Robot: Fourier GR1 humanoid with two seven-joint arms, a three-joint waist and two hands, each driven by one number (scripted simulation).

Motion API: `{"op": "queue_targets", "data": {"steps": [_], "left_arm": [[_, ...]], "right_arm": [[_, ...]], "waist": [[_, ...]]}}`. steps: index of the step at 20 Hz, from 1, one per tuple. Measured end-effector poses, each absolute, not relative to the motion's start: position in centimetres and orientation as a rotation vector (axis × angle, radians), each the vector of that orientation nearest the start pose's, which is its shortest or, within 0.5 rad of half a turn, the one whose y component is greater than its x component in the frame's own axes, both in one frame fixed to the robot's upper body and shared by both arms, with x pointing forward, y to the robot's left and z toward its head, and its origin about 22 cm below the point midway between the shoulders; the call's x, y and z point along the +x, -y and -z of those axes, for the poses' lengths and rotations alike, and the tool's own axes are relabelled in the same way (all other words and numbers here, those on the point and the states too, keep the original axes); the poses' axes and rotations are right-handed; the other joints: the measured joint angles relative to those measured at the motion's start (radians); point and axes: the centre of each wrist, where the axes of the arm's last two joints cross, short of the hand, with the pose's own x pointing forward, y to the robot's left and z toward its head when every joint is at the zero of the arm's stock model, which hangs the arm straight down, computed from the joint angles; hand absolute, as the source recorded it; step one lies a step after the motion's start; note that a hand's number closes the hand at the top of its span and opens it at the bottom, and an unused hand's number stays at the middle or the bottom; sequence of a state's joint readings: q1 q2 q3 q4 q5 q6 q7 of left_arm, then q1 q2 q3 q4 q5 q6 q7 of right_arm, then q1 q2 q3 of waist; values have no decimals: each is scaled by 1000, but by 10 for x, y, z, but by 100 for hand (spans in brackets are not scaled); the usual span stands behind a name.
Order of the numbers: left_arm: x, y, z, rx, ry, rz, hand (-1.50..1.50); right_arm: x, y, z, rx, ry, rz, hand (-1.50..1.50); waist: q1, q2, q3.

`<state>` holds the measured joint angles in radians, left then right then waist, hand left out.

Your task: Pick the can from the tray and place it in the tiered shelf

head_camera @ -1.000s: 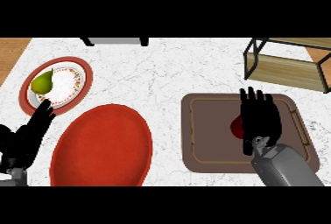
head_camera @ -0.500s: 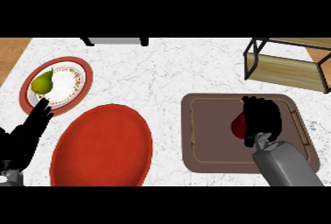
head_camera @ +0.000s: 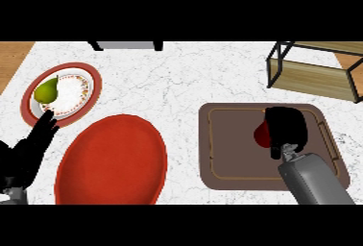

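Grasping is the step in hand, as I judge it: the right hand (head_camera: pixel 287 126) is over the middle of the tray (head_camera: pixel 225 161), with its fingers bent down and curled round the can (head_camera: pixel 260 135). Of the can only a red part shows at the left side of the hand; the rest is hidden under the fingers. It seems to stand on the tray, not yet lifted, but I cannot tell this for sure from above.

The next move calls for raising the can straight up out of the tray, then carrying it to the far right, where the tiered shelf (head_camera: pixel 312 79) stands on the counter (head_camera: pixel 177 86). The shelf has a thin dark frame, so the hand must pass between the bars and set the can on a wooden board.

The tray holds nothing else that I can see. The shelf boards that show are bare. At the far left a small plate (head_camera: pixel 78 93) holds a green pear (head_camera: pixel 47 90). Near it lies a large red plate (head_camera: pixel 110 161) with nothing on it.

The left hand (head_camera: pixel 25 153) rests open at the near left, holding nothing, fingertips by the rim of the small plate
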<state>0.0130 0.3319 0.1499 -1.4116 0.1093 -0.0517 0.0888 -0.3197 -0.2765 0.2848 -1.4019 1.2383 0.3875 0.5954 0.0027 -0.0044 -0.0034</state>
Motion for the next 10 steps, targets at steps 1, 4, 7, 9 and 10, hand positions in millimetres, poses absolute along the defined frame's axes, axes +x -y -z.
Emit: {"op": "queue_targets", "data": {"steps": [1, 4, 7, 9, 10], "left_arm": [[233, -354, -1, 264, 1334, 47, 0], [230, -349, 0, 264, 1337, 44, 0], [231, -350, 1, 263, 1335, 42, 0], [234, -352, 2, 263, 1332, 37, 0], [234, -354, 3, 262, 1332, 40, 0]], "right_arm": [[307, 201, -39, -1230, 727, -1286, 150], [296, 201, -42, -1268, 763, -1293, 150], [295, 197, -57, -1300, 829, -1282, 150], [287, 192, -69, -1318, 871, -1274, 150], [287, 194, -75, -1312, 902, -1266, 150]], "waist": [[0, 0, -1], [-1, 1, 1], [-2, 2, 2], [-4, 2, 3], [-5, 3, 3]]}}
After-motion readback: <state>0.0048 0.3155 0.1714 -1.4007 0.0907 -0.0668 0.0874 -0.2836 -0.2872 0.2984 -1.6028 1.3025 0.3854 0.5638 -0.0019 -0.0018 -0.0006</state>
